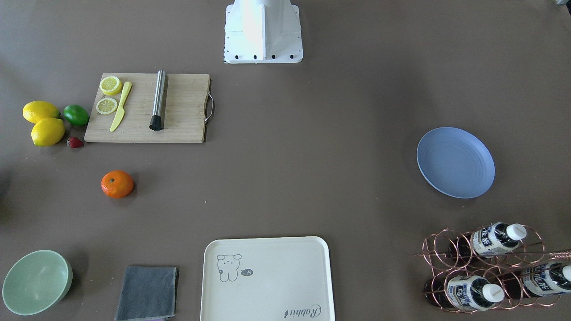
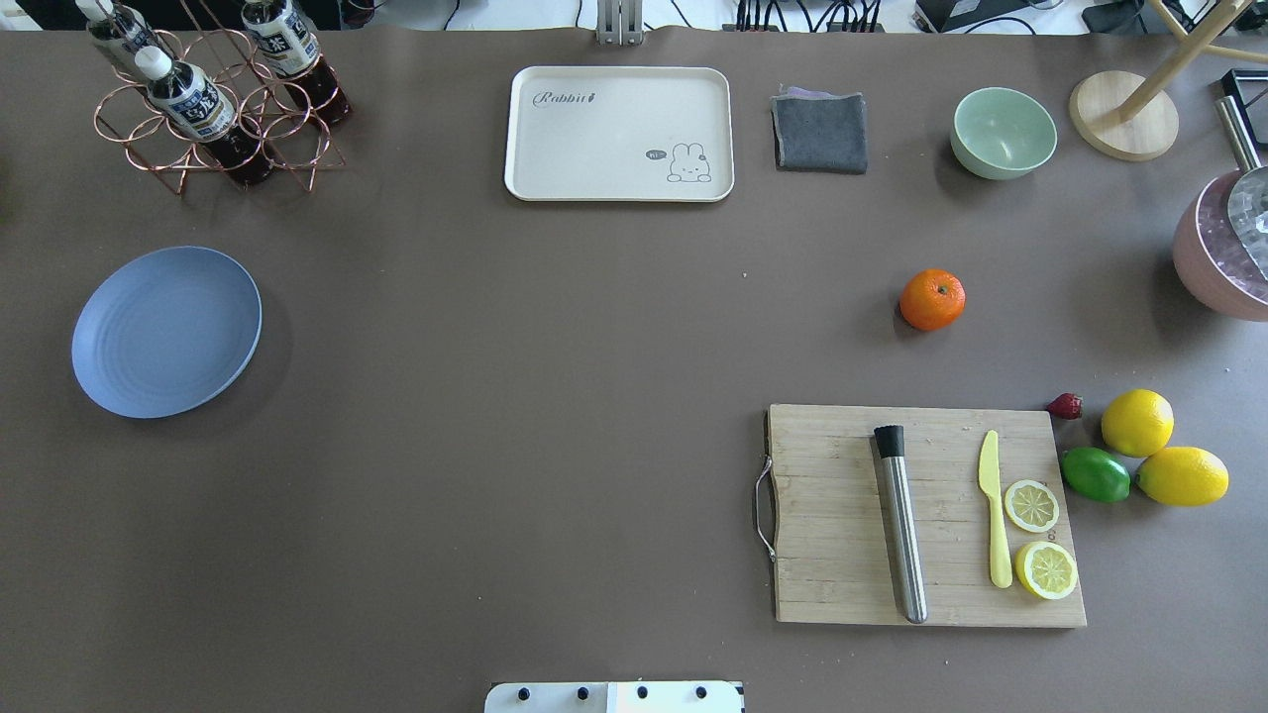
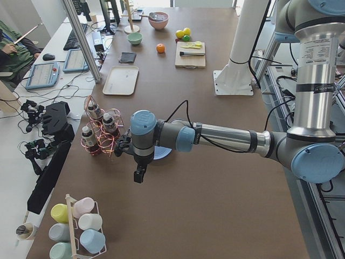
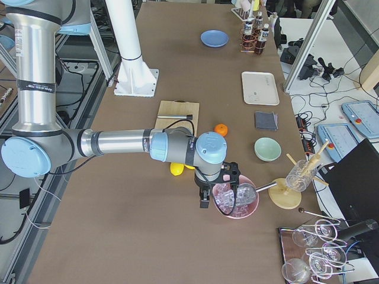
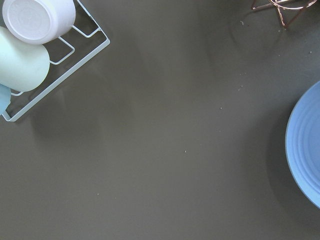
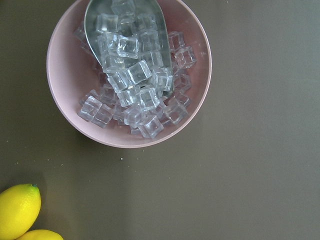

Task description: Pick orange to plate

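Note:
The orange (image 2: 932,299) (image 1: 117,183) lies alone on the brown table, between the cutting board and the mint bowl. Far across the table rests the pale-blue plate (image 2: 166,331) (image 1: 455,162), with nothing on it; its rim (image 5: 307,150) shows at the right of the left wrist view. My left gripper (image 3: 139,176) hangs beside the plate, toward the table's end. Beside a pink bowl of ice, well away from the orange (image 4: 221,129), hangs my right gripper (image 4: 204,200). Both grippers show only in the side views, so I cannot tell whether they are open or shut.
A wooden cutting board (image 2: 926,515) carries a metal rod, a yellow knife and lemon slices. Beside it lie two lemons (image 2: 1137,423), a lime (image 2: 1096,474) and a strawberry. A cream tray (image 2: 619,134), grey cloth (image 2: 820,132), mint bowl (image 2: 1003,133), bottle rack (image 2: 213,99) and the ice bowl (image 6: 129,75) line the edges.

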You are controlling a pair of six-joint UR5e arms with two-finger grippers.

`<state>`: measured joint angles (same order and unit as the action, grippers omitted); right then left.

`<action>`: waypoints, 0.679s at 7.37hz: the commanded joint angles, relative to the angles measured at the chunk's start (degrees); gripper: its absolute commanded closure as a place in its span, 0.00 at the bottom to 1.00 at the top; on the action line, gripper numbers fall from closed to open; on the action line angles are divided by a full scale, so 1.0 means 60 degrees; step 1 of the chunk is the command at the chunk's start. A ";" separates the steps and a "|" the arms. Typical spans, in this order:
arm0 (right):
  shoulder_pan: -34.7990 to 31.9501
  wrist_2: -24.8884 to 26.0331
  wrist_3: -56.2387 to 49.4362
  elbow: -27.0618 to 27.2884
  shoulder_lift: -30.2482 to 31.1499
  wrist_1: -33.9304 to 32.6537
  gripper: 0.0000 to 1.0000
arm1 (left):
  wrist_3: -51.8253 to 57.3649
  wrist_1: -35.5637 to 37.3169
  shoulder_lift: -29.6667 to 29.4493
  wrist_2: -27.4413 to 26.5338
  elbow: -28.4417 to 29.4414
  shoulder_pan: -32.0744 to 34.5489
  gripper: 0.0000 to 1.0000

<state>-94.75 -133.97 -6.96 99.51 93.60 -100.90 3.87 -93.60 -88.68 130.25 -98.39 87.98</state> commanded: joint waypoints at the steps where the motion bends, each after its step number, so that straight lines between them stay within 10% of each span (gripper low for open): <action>1: 0.0000 0.0005 0.0002 -0.0003 0.0001 0.0000 0.00 | 0.0000 0.0000 0.0000 0.0000 0.0007 0.0000 0.02; 5: 0.0000 0.0005 0.0002 -0.0003 0.0001 0.0000 0.00 | 0.0058 0.0000 0.0015 0.0000 0.0007 0.0000 0.02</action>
<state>-94.75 -133.95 -6.94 99.49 93.60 -100.90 3.98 -93.60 -88.67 130.20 -98.29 87.98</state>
